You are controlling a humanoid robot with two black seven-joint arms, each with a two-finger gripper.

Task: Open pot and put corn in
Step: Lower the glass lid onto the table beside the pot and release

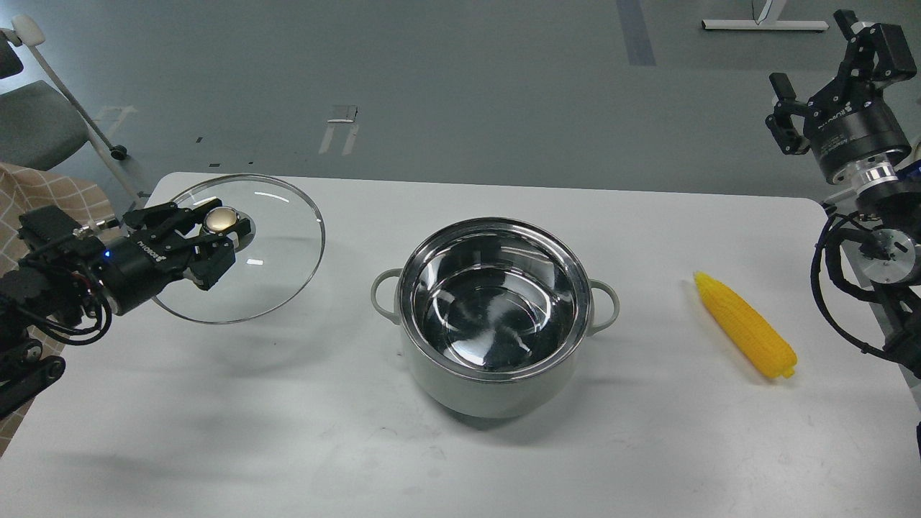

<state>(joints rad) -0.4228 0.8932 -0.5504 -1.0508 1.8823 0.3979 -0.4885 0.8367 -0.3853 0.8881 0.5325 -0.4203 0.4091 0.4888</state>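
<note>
Lid (248,248) knob clamped in left end effector (219,234), right end effector (817,61) fingers apart, pot (495,320) uncovered, corn (745,325) beside it

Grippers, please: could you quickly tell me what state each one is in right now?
Left gripper: closed on the gold knob of the glass lid, holding it off the pot.
Right gripper: open, holding nothing, raised away from the corn.

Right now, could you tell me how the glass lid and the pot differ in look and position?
The glass lid is clear and flat with a gold knob; the pot is pale grey-green outside, shiny steel inside, and deep. The lid is held at its knob by the left gripper, over the table's left side; the pot stands free on the table at the middle, open and empty. The pot has two side loop handles; the lid has none. Both are round.
</note>
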